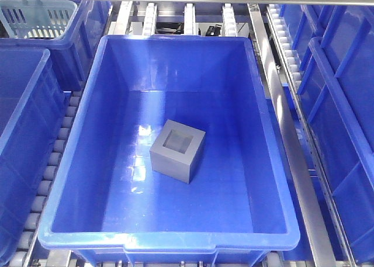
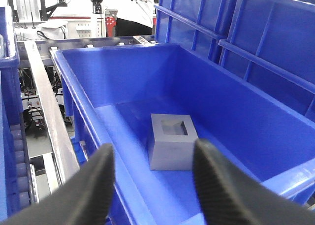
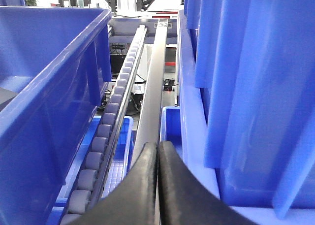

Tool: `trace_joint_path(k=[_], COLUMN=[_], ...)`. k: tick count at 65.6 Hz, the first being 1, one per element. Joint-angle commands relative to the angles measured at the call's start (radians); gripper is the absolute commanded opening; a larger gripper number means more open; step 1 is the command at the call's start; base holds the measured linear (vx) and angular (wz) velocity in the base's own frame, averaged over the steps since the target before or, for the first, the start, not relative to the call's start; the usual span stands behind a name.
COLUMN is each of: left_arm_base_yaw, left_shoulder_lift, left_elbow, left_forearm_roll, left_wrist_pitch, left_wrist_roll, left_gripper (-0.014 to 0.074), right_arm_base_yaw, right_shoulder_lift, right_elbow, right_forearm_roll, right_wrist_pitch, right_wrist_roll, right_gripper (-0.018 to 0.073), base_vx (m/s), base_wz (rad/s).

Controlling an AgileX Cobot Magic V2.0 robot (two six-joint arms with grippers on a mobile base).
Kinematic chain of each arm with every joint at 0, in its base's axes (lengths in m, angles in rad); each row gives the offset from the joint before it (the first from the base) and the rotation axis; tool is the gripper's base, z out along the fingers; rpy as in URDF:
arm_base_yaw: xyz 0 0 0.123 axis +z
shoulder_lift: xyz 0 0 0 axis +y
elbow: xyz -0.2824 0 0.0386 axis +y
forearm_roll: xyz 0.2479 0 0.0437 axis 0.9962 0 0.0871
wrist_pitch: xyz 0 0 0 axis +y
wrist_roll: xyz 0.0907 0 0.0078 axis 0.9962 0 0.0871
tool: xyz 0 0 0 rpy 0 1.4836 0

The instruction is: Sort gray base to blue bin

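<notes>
The gray base (image 1: 177, 149) sits inside the blue bin (image 1: 87, 92) on metal rollers (image 1: 55, 162); left claw (image 2: 152, 185) spread wide, right claw (image 3: 157, 185) pressed together

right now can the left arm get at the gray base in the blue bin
Probably yes: the left end effector is open, aimed at the gray base, which sits alone, recess up, on the floor of the blue bin; nothing lies between them.

— What carries our bins here?

— We see a roller conveyor (image 1: 55, 162) with metal rails (image 1: 289, 138). The blue bin (image 1: 280, 179) sits directly on it, just ahead of our left tool (image 2: 152, 185).

— And by the right tool (image 3: 157, 185)?

— A roller track (image 3: 110, 131) runs ahead to its left, with neighbouring blue crates (image 3: 246, 87) on either side.
</notes>
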State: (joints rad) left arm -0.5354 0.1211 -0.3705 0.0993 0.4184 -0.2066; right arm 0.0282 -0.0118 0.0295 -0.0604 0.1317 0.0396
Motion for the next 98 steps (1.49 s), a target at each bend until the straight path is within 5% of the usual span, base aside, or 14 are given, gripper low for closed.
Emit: trace_joint_path(k=[1, 11, 87, 98], left_arm_base_yaw=[-0.007, -0.007, -0.005, 0.094], left_shoulder_lift=[0.013, 0.013, 0.013, 0.012], left_elbow=[-0.021, -0.021, -0.021, -0.021], left_forearm_roll=[0.0, 0.028, 0.028, 0.03], left_wrist_pitch=[-0.067, -0.052, -0.043, -0.047], left_wrist_roll=[-0.003, 0.03, 0.041, 0.051], left_gripper=[0.0219, -0.001, -0.0007, -0.0007], right_arm_base_yaw=[-0.003, -0.003, -0.003, -0.003], right_shoulder_lift=[-0.011, -0.011, -0.011, -0.011], right_elbow=[0.015, 0.015, 0.015, 0.015], right_forearm_roll=[-0.006, -0.006, -0.006, -0.006], right_wrist_pitch=[-0.074, -0.074, -0.074, -0.074], right_wrist_roll=[-0.006, -0.006, -0.006, -0.006], right_gripper=[-0.0009, -0.0009, -0.0009, -0.0009], base_vx=[0.0, 0.0, 0.0, 0.0], base_wz=[0.0, 0.0, 0.0, 0.0])
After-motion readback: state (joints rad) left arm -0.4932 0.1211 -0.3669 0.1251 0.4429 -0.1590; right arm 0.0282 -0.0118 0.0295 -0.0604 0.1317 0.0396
